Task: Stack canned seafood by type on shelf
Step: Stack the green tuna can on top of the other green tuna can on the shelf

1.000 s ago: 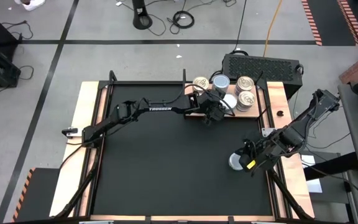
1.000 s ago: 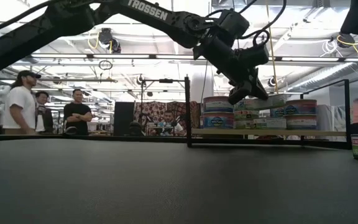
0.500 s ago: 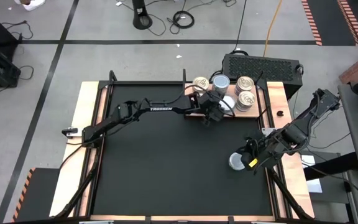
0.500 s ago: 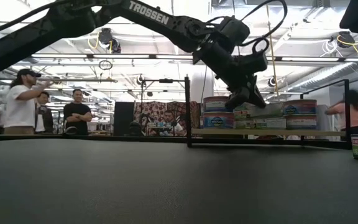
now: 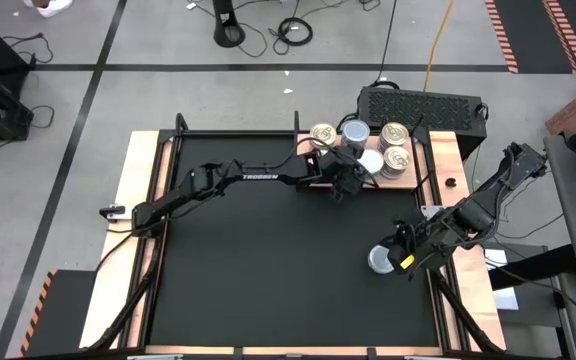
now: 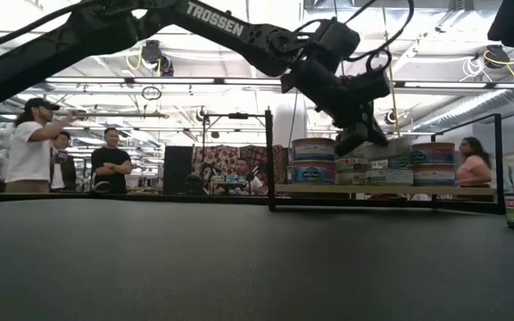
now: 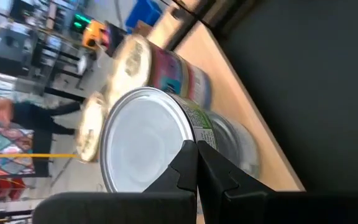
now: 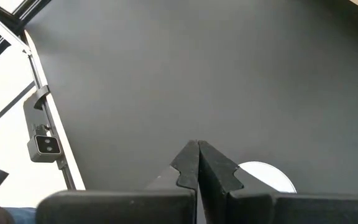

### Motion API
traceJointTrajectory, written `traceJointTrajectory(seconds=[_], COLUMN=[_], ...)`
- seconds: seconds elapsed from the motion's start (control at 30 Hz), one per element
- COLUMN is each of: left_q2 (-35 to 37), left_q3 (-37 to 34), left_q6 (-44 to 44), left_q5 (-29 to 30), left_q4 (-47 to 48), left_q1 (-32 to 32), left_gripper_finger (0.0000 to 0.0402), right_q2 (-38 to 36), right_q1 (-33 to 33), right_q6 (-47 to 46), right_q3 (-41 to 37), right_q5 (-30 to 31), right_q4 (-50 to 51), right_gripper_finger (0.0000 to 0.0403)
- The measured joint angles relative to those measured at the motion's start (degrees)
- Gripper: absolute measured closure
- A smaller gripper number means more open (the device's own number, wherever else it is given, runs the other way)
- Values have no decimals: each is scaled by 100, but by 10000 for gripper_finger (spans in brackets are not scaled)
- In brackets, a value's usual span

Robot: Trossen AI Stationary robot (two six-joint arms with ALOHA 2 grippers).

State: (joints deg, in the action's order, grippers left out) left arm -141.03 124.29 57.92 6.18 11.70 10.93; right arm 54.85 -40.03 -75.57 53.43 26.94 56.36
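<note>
The shelf (image 7: pixel 263 146) is a light wooden board at the table's far right, seen edge-on in the low view (image 6: pixel 328 189). Several tins stand on it, some stacked: gold-patterned tops (image 5: pixel 322 133) (image 5: pixel 395 134), a pale-blue top (image 5: pixel 355 131) and a white top (image 5: pixel 371 162). My left gripper (image 5: pixel 348 180) (image 7: pixel 196 148) is shut at the shelf's near edge, right in front of a silver-topped tin (image 7: pixel 143 140) stacked on another tin. My right gripper (image 5: pixel 404 256) (image 8: pixel 197 146) is shut high above a lone pale-topped tin (image 5: pixel 379 260) (image 8: pixel 267 177) standing on the mat near the right edge. My left gripper's shut fingertips (image 7: pixel 188 158) stand level against the near rim of the silver-topped tin (image 7: pixel 185 127); I cannot tell whether they touch it. My right gripper's shut fingers (image 8: pixel 219 168) point down from well above the lone tin, not touching it.
A black ventilated box (image 5: pixel 420 105) sits behind the shelf. Black frame posts (image 6: pixel 269 160) stand at the shelf's ends. The wide black mat (image 5: pixel 268 260) lies between the arms. People stand in the room beyond the table (image 6: pixel 34 147).
My left gripper, staying shut, has barely moved at the shelf's near edge. The right arm has kept still.
</note>
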Motion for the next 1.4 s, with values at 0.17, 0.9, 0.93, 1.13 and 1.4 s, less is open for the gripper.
traceJointTrajectory(seconds=[0.17,0.9,0.93,1.13,1.4], left_q2=[8,-33,-33,-33,-33], left_q3=[0,0,0,0,0], left_q6=[-38,-69,-69,-73,-268], left_q5=[-140,-267,-272,-273,-214], left_q4=[-16,143,143,111,5], left_q1=[-8,69,68,96,114], left_gripper_finger=[401,401,401,382,348], right_q2=[2,2,2,2,2], right_q1=[0,0,0,0,-2], right_q6=[2,66,66,66,83], right_q3=[0,0,0,0,0], right_q5=[-2,-24,-24,-24,-22], right_q4=[0,-31,-31,-98,-214], right_gripper_finger=[403,403,403,403,403])
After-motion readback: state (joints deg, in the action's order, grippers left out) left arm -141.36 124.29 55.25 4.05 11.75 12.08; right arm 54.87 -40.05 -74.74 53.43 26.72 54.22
